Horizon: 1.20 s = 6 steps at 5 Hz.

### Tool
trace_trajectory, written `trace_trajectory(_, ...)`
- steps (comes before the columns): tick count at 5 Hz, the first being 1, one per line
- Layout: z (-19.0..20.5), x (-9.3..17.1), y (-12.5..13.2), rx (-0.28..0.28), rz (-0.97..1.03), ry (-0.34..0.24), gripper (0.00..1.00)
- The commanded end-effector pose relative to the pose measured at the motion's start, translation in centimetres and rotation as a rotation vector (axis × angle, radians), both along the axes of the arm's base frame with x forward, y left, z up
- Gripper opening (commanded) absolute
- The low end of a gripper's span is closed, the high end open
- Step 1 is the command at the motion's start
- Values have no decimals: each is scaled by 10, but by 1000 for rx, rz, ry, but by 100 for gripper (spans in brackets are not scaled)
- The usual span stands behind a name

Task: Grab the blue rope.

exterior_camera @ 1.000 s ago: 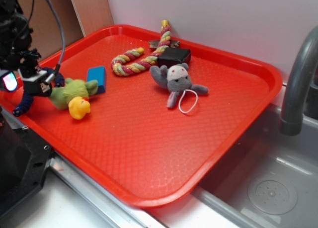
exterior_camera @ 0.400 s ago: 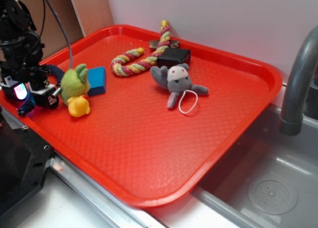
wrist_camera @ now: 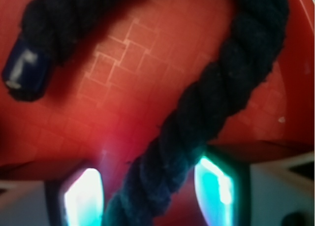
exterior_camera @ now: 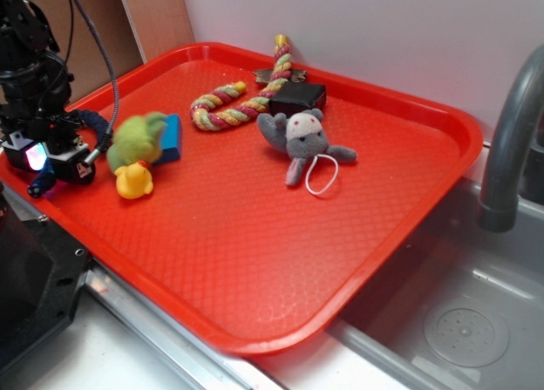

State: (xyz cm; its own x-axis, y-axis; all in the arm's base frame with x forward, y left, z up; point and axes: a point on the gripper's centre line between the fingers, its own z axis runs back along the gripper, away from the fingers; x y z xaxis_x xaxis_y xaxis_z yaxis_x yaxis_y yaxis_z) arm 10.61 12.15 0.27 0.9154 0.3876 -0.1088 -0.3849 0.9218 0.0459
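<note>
The blue rope (exterior_camera: 99, 123) is a dark navy twisted cord lying curved at the left edge of the red tray (exterior_camera: 255, 237). One knobby end (exterior_camera: 39, 186) pokes out below my gripper (exterior_camera: 53, 159). In the wrist view the blue rope (wrist_camera: 216, 88) runs diagonally down between my two glowing fingers (wrist_camera: 82, 194), with its capped end (wrist_camera: 24, 71) at the upper left. My gripper (wrist_camera: 150, 186) is open, straddling the rope low over the tray. The rope lies against the right pad and a gap shows on the left.
A green plush, a yellow rubber duck and a bright blue block (exterior_camera: 170, 137) lie just right of my gripper. Farther back are a multicoloured rope (exterior_camera: 229, 105), a black box (exterior_camera: 297, 93) and a grey mouse plush (exterior_camera: 302, 135). A faucet (exterior_camera: 510, 144) and sink (exterior_camera: 459, 322) are at the right.
My gripper has dropped lower over the blue rope near the tray's left edge. The green plush beside it has shifted and turned.
</note>
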Motion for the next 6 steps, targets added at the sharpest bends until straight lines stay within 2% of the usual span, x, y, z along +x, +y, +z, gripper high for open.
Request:
trace_trajectory(1, 31, -19, -22, -22, -102, -38, 0)
trace_trajectory(2, 81, 30, -65, -35, -133, -83, 0)
trace_trajectory(3, 133, 75, -89, -60, -214, -116, 0)
trace_trajectory(4, 185, 116, -119, -46, -320, -170, 0)
trace_trajectory(5, 230, 111, -142, -37, -398, -189, 0)
trace_trajectory(6, 247, 95, -164, -29, -442, -206, 0)
